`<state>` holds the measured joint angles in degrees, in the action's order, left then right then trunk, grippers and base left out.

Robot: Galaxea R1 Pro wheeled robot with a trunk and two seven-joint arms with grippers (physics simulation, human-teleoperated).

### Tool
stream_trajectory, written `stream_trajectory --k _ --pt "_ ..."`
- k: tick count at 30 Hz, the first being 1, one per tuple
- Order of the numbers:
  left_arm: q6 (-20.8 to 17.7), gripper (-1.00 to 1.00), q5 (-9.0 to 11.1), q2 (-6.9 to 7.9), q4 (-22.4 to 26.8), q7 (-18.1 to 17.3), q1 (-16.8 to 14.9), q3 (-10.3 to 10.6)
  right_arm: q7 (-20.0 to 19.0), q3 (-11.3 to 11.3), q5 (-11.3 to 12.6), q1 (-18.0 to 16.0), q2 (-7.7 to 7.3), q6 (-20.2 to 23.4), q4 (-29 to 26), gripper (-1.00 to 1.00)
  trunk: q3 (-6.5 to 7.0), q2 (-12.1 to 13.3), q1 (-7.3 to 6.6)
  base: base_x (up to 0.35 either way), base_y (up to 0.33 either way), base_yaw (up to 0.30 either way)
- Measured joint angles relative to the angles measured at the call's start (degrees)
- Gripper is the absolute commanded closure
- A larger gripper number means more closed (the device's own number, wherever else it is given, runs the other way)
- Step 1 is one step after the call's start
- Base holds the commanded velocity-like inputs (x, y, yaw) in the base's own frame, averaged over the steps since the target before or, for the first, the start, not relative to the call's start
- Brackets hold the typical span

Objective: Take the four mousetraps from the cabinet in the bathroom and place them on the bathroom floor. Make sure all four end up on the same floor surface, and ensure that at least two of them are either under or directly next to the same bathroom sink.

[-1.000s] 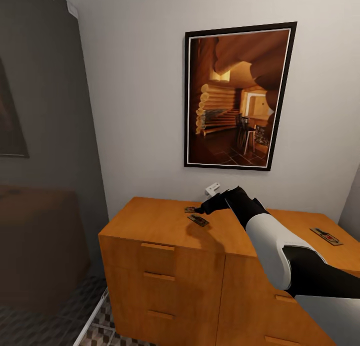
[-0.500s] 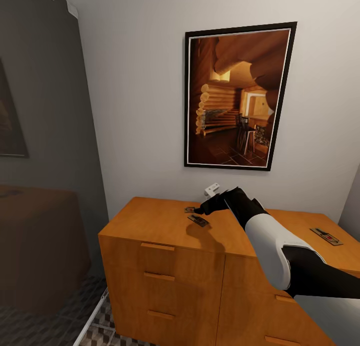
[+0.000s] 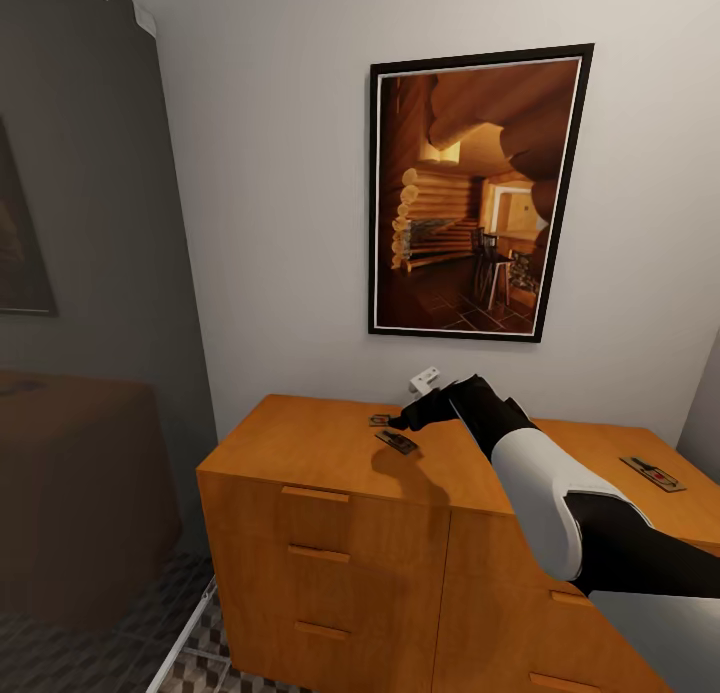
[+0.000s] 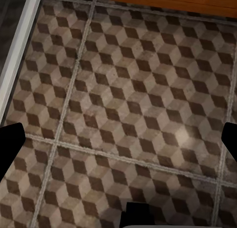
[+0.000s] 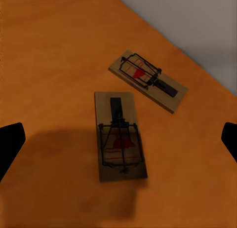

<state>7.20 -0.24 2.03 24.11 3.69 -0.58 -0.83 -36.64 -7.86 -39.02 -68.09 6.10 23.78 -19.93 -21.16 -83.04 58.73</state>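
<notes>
Pick step, first grab. Right gripper (image 5: pixel 118 139) wide open, empty, hovering above two mousetraps (image 5: pixel 120 135) lying close together on the cabinet (image 3: pixel 330 453) top; a third trap (image 3: pixel 652 473) well apart at the far right. Next: descend, centre on the nearer trap, close. Left gripper (image 4: pixel 118 139) spread, empty, over bathroom floor (image 4: pixel 123 104).

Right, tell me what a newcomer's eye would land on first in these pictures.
First, the big framed cabin picture on the pale wall above the orange cabinet. Next, the right gripper hovering open over two mousetraps lying close together on the cabinet top, with a third trap apart near the right end. The left wrist view looks down on the cube-patterned floor.
</notes>
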Motion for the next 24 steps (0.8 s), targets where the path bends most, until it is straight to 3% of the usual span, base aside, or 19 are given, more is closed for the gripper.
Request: stream_trajectory --k 24 --pt "0.0 -1.0 0.0 0.0 0.0 0.0 0.0 0.0 0.0 0.0 0.0 0.0 -0.08 0.0 0.0 -1.0 -0.82 0.0 0.0 0.0 0.0 0.0"
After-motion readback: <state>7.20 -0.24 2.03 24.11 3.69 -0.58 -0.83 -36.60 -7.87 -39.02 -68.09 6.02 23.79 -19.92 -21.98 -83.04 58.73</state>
